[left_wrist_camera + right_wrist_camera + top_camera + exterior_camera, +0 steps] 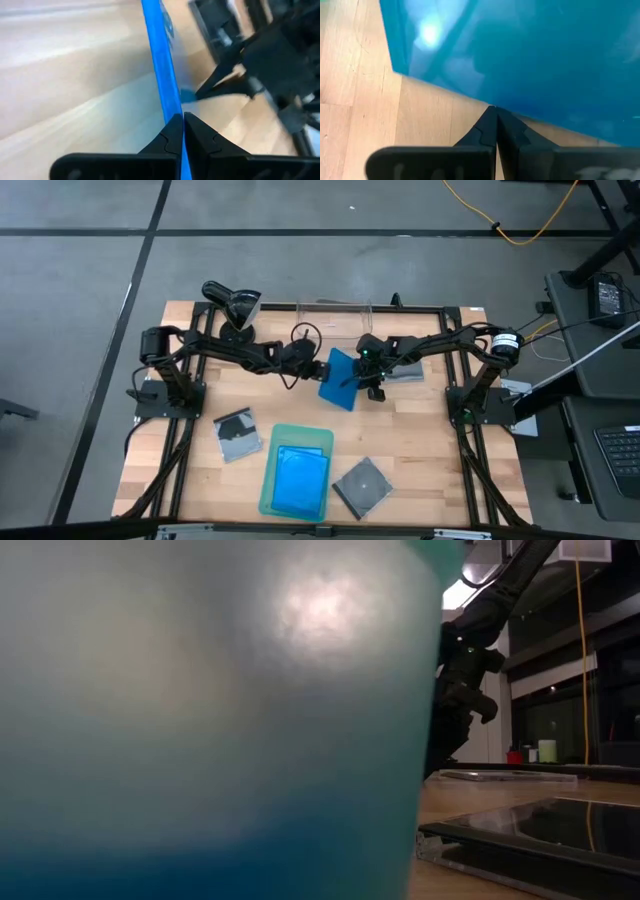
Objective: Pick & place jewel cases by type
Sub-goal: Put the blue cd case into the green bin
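Blue, grey and pale green on light wood

The held case (pixel 338 379) is bright blue, and its thin edge (pixel 161 65) is the same blue; another blue case (pixel 300 479) lies in the pale green tray (pixel 268 480). Two cases (pixel 238 435) (pixel 363 485) are dark grey and clear, each showing a dark inlay. The table (pixel 420 430) is light wood in striped planks, framed in black. Both arms and grippers (pixel 322 367) (pixel 372 385) are black. The bin (pixel 335 309) is clear. The floor is grey with dark lines, crossed by a yellow cable (pixel 520 225).
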Robot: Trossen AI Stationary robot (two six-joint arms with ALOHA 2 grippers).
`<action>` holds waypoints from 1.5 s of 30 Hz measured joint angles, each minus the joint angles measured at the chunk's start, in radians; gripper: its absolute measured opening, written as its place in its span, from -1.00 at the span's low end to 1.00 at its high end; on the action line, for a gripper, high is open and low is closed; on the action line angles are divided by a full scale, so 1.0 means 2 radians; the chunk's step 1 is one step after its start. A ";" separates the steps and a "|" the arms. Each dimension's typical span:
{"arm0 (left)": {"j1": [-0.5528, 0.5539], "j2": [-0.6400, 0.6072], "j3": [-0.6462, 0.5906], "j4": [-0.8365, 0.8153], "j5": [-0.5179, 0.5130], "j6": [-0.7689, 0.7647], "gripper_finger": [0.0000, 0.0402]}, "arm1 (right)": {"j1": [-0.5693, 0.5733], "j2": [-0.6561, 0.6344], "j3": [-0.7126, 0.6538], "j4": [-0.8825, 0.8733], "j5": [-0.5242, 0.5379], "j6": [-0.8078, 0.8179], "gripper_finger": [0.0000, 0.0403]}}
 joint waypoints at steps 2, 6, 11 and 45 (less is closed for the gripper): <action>0.000 -0.003 0.000 -0.010 0.006 0.004 -0.99 | 0.000 0.000 0.000 0.001 -0.001 -0.002 -0.97; -0.002 -0.004 0.001 -0.012 0.013 0.004 -0.99 | 0.000 0.000 0.000 0.001 -0.001 -0.011 -0.97; -0.004 -0.005 0.001 -0.014 0.007 0.005 -0.99 | 0.000 0.000 0.000 0.001 -0.001 -0.012 -0.97; 0.013 -0.029 0.003 -0.020 0.073 0.034 -1.00 | -0.008 -0.002 -0.047 0.065 -0.025 0.003 -0.97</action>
